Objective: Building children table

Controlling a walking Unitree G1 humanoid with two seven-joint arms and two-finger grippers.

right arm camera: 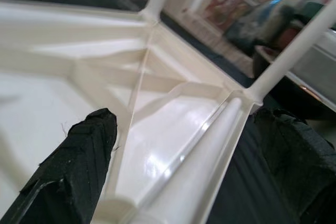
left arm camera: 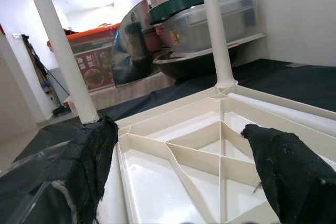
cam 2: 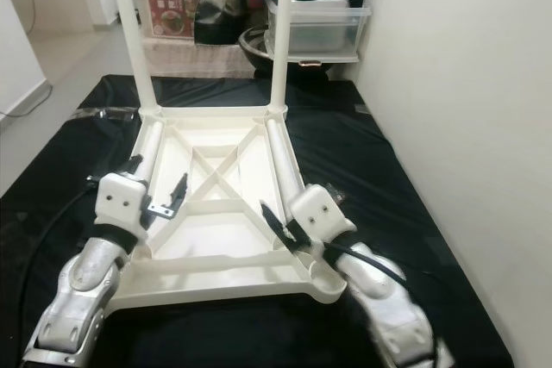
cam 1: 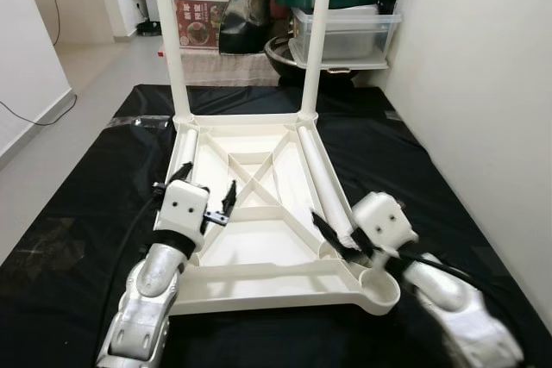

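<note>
Straddling the loose leg (cam 1: 326, 185) lying in the upturned tabletop (cam 1: 259, 239) with the right end effector (cam 1: 338, 236), fingers spread, grasping nothing. Hovering the left end effector (cam 1: 200, 194) released near the opposite rail; closing squarely on mid-leg would avoid rolling it.

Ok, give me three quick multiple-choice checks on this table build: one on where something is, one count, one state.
1. Where do the two loose legs lie?
A. inside the upturned tabletop, along its left and right sides
B. on the black sheet beside it
C. on the storage boxes

2. How many legs stand upright in the corner sockets?
A. none
B. two
C. four

3. What state is the right end effector in?
A. shut on a leg
B. open, astride the loose leg
C. shut, off the table

Key: 1 A, each loose leg lies inside the tabletop rim; 2 B, two upright legs stand at the far corners; 3 B, right end effector fingers sit apart on either side of the leg.
</note>
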